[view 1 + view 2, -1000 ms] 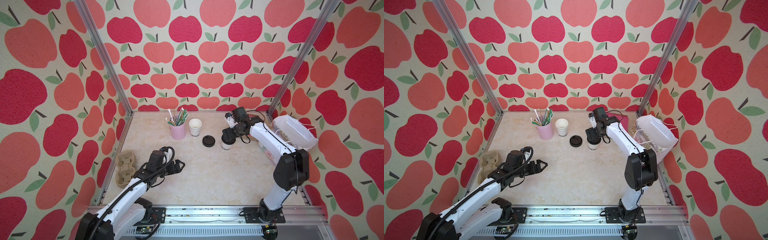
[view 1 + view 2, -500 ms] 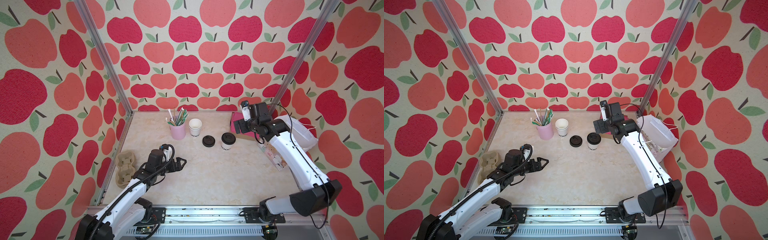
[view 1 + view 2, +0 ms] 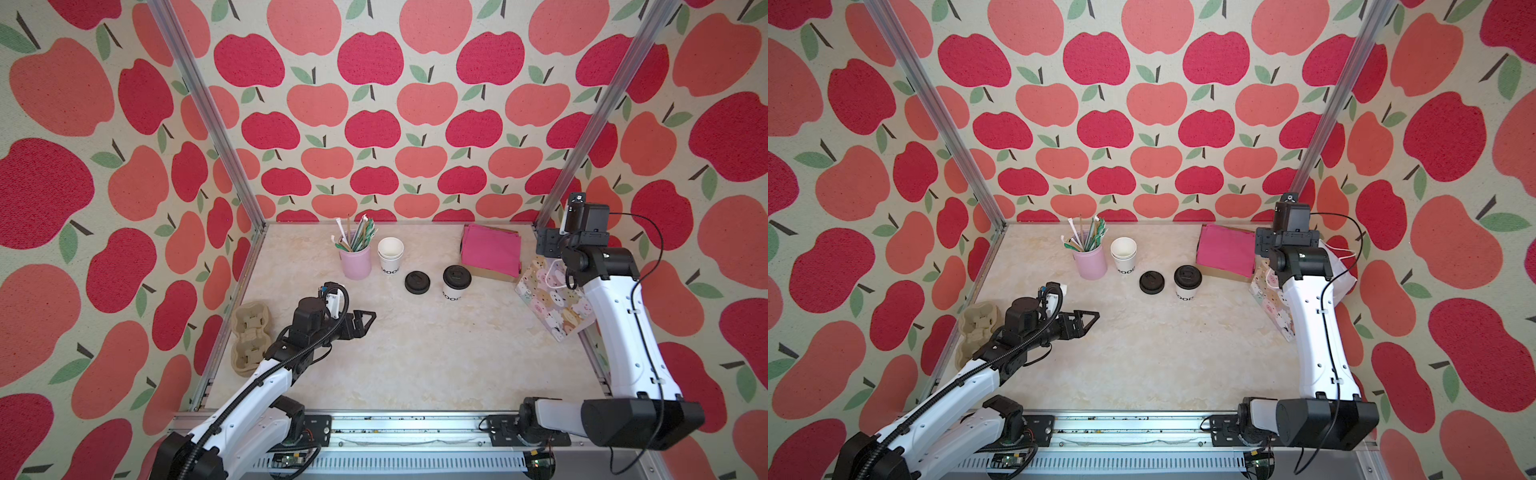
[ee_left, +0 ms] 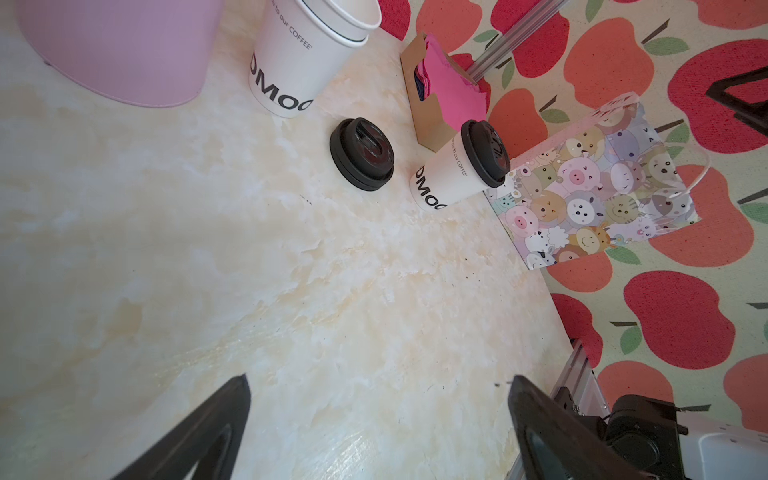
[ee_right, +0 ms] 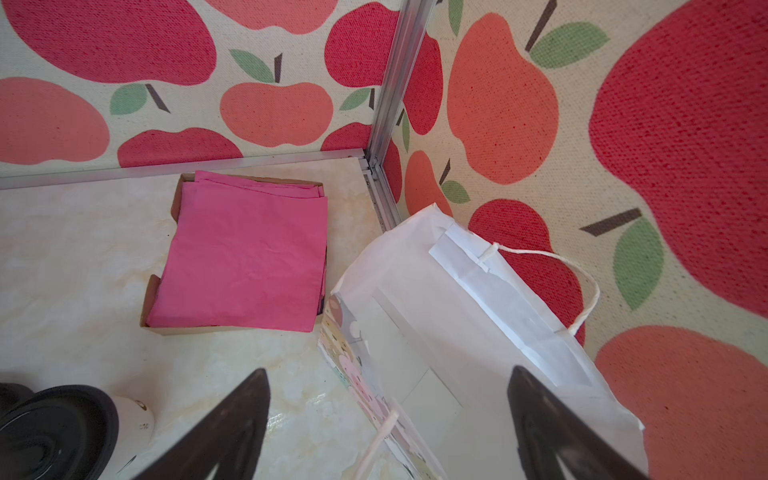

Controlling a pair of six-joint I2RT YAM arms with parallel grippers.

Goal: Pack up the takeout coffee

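one lidded coffee cup point(image 3: 456, 283) stands upright on the counter point(image 3: 415, 365) in both top views, near the bag point(image 3: 552, 299), probably staged for bagging. left wrist view: left end effector point(image 4: 378, 415) wide apart, empty. right wrist view: right end effector point(image 5: 386, 424) spread, empty, aimed at the bag's mouth; nothing shows inside.

Near the middle of both top views stands one white cup point(image 3: 452, 294), with one black lid point(image 3: 457, 276) on it. Left of it are one loose lid point(image 3: 417, 282), possibly two stacked; two nested cups point(image 3: 390, 254); and one pink cup point(image 3: 356, 266) holding several straws point(image 3: 359, 235). At right are one napkin box point(image 3: 494, 274) and one patterned bag point(image 3: 548, 303). At left is one cup carrier point(image 3: 249, 336).
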